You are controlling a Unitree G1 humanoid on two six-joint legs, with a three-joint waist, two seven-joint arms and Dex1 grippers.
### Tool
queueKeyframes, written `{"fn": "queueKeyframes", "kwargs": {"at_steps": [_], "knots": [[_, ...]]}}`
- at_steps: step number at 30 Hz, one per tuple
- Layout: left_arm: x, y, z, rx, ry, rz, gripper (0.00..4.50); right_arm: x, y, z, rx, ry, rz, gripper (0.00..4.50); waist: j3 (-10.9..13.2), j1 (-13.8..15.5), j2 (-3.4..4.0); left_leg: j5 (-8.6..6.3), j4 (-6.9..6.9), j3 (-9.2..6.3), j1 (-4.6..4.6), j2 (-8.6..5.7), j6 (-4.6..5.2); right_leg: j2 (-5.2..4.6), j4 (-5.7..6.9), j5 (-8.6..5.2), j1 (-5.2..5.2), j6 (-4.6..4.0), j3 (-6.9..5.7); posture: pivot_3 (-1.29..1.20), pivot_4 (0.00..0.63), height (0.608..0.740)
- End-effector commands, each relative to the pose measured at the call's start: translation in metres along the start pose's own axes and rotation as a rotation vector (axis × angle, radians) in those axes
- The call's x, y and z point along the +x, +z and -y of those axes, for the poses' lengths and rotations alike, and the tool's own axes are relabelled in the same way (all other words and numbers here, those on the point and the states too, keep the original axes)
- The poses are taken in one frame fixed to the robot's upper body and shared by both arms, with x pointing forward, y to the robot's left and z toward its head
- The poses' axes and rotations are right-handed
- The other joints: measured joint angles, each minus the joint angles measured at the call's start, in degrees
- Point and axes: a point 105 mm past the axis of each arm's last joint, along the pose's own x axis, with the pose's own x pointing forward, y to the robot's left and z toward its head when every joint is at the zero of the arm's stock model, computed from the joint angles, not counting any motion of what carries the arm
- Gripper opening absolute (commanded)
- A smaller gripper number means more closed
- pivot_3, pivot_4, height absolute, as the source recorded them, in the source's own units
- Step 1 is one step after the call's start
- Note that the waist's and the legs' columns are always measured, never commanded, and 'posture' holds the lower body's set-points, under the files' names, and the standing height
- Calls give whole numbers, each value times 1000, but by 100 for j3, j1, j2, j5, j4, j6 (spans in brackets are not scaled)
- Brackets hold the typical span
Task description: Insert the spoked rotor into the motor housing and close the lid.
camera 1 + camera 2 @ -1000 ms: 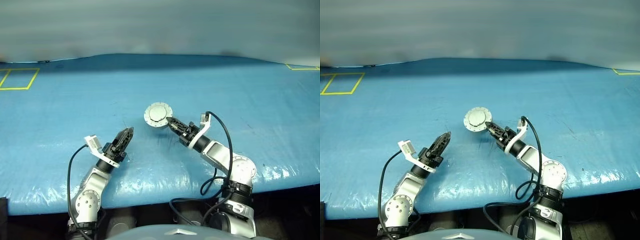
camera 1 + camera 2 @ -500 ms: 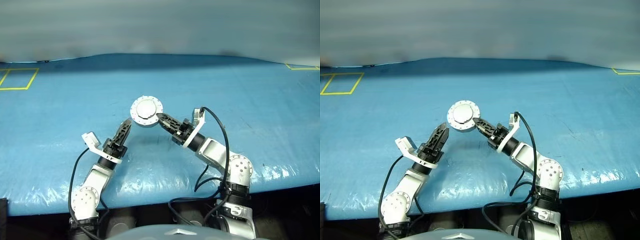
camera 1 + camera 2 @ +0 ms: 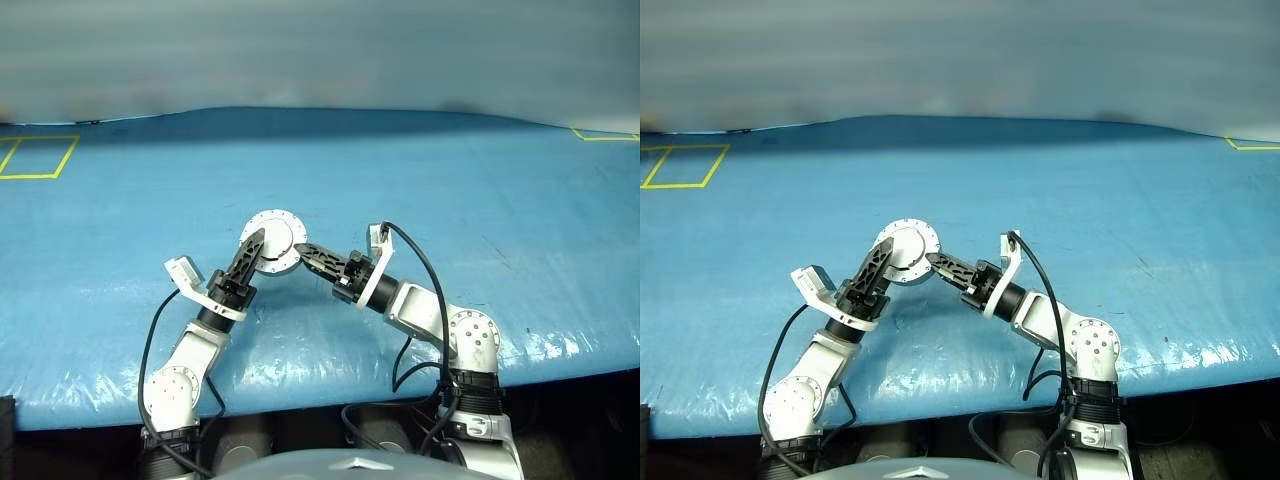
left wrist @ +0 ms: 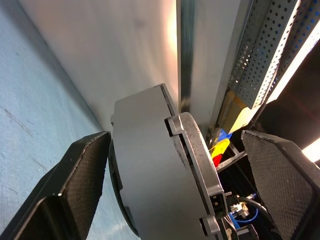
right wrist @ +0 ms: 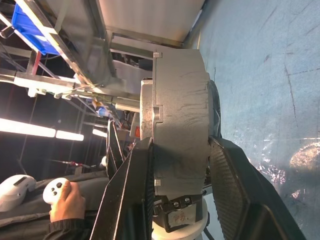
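The round silver-grey metal motor housing (image 3: 272, 243) sits at frame centre in the head views, lifted off the blue plastic-covered worktop (image 3: 520, 210). The right gripper (image 3: 303, 252) reaches in from lower right, and its jaws pinch the housing across its thickness, one finger on each flat face, as the right wrist view shows (image 5: 175, 135). The smooth grey lid (image 3: 902, 247) with raised centre circle faces the camera and looks closed on the housing. The spoked rotor is not visible, so it cannot be told whether it is inside.

The left gripper (image 3: 251, 247) comes up from lower left, its jaws spread wide. In the left wrist view the housing (image 4: 155, 165) stands edge-on between the two black pads (image 4: 80, 175), near one and apart from the other, with neither clearly pressing. The puck's flat faces run along the left fingers, so closing would clamp face to face, the same way as the right. Both arms are at the part; the right one carries it.

Judgement: a handover or a two-sided squeeze on the lid is being set up, and the right fingertips already on the faces limit the room for the left pads.

Around: yellow tape squares at upper left (image 3: 38, 157) and upper right (image 3: 605, 134) of the worktop, well apart. A person's hand on a white controller (image 5: 62, 197) shows in the right wrist view's lower left corner, behind the scene.
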Motion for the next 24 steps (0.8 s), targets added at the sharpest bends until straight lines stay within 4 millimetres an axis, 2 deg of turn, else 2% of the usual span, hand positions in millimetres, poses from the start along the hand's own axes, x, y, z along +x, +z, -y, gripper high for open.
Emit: {"fn": "queueKeyframes", "kwargs": {"at_steps": [1,4,8,12,14,22,24], "knots": [[5,-8,12,-10,-74,-30,3528,2,7,-24,-32,109,36,1216,0,0,0,0,0,0,0,0,0,0,0,0,0,0,0,0,150,740],[4,-10,13,-22,-81,-40,2669,2,8,-24,-41,109,41,1216,1,1,-2,0,0,0,-1,0,0,0,-1,0,0,0,1,0,150,740],[4,-12,12,-25,-70,-55,2603,2,7,-25,-55,112,39,1216,1,1,-2,0,0,0,-1,0,0,1,-1,0,0,0,0,0,150,740],[5,-8,5,-22,-14,-22,2603,2,12,-23,-143,85,69,1216,1,3,-2,0,0,0,-1,0,0,1,-2,0,0,0,1,0,150,740],[5,-6,4,-21,-6,-7,2603,2,14,-18,-146,67,80,1967,1,5,-2,0,0,0,-1,0,0,1,-2,0,0,0,1,0,150,740],[8,6,-8,44,76,81,2603,1,26,-14,-195,21,155,4459,3,4,-5,0,2,2,-1,-2,0,2,-2,0,1,0,1,0,150,740],[10,12,-14,82,112,122,2603,0,32,-13,-233,2,204,4459,4,8,-6,0,1,2,-1,-1,0,4,-2,0,1,0,0,0,150,740]]}}
